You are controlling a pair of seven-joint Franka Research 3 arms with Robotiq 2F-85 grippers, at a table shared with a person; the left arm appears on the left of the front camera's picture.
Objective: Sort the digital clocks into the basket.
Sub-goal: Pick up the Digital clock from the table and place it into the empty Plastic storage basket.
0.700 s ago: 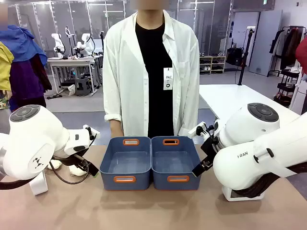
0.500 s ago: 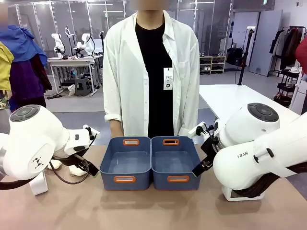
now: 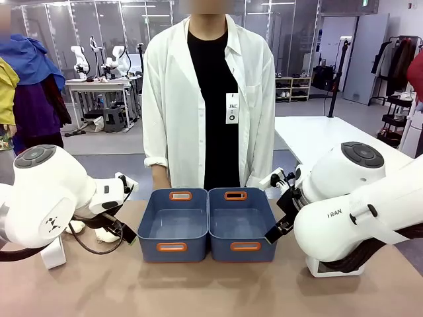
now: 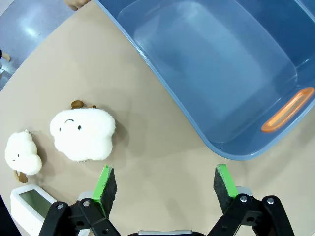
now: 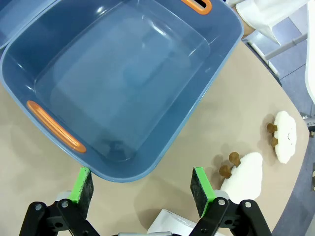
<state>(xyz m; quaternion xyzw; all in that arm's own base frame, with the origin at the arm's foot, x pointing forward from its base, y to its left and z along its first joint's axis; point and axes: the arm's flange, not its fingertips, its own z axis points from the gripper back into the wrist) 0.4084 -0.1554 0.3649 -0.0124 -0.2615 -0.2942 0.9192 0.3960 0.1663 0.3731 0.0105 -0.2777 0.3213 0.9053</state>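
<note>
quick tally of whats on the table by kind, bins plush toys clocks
bins: 2
plush toys: 4
clocks: 2 (the second is just a white corner, likely a clock)
total: 8

Beyond the left gripper (image 4: pixel 165 184) fingers, the basket (image 4: pixel 206 73) is smooth glossy blue plastic, the plush toy (image 4: pixel 82 133) fluffy cloth, the table (image 4: pixel 157 167) matt, the clock (image 4: pixel 27 209) beside them smooth white plastic.
</note>
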